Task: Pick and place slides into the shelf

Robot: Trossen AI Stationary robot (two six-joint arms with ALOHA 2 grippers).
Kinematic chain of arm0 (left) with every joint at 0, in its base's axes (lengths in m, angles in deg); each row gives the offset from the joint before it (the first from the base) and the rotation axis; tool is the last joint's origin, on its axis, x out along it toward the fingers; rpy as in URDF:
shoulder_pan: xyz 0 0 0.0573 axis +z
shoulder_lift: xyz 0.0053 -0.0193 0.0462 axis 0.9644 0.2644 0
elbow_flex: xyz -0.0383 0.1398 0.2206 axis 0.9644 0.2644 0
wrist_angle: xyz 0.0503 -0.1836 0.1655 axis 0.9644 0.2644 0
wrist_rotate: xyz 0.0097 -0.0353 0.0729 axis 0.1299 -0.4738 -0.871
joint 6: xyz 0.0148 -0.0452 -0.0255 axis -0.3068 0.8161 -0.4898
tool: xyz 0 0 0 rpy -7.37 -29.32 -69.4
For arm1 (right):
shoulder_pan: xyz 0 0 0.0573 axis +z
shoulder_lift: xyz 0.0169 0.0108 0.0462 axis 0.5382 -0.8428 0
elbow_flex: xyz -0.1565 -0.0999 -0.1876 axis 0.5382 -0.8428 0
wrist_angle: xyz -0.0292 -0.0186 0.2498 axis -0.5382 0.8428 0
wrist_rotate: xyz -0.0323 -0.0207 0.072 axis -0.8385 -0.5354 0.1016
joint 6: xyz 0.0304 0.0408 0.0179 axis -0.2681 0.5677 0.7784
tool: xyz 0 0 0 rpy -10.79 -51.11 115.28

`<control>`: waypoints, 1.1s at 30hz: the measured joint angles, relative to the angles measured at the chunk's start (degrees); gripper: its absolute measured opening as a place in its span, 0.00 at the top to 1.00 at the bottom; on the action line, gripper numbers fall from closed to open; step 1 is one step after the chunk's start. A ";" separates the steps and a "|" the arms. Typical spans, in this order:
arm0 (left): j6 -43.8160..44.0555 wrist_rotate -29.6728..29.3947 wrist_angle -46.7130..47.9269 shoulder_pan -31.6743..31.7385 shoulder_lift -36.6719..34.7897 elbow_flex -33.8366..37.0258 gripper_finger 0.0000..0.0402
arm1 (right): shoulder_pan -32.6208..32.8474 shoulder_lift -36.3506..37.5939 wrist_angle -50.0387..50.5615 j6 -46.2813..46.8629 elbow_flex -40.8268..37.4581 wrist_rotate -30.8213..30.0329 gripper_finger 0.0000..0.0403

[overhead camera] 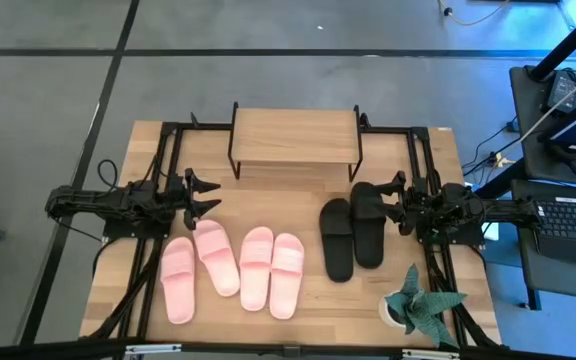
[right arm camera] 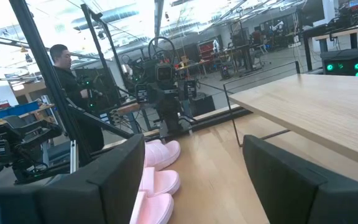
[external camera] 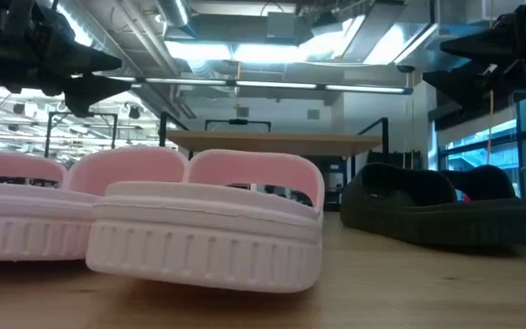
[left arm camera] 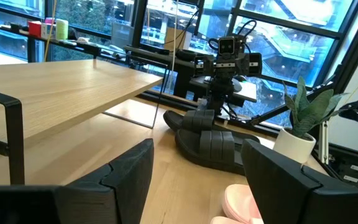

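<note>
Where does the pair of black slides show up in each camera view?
High view: black slides, right of centre, beside the right gripper.
Low view: right side.
Left wrist view: centre, beneath the right arm.
Right wrist view: not visible.
Shared landmark: the shelf.
</note>
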 joint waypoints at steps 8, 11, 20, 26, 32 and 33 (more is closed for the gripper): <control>-0.01 0.01 0.01 -0.01 0.00 -0.01 0.41 | -0.09 0.00 -5.63 -2.35 0.00 -0.04 0.32; 0.00 0.02 0.01 0.01 0.00 0.01 0.41 | -0.09 0.00 -5.77 -3.08 0.02 -0.04 0.32; 0.00 0.01 0.00 0.01 0.00 0.00 0.41 | -0.09 0.00 -5.55 -3.14 0.00 -0.02 0.32; 0.00 0.00 0.00 -0.01 0.00 0.01 0.41 | -0.09 0.00 -5.20 -4.77 0.00 -0.02 0.32; 0.00 0.00 0.01 0.01 0.00 -0.01 0.41 | -0.09 0.00 -5.38 -4.48 0.00 -0.02 0.32; -0.02 0.00 0.01 0.00 0.00 0.00 0.41 | -0.09 0.00 -5.38 -4.51 0.00 -0.02 0.32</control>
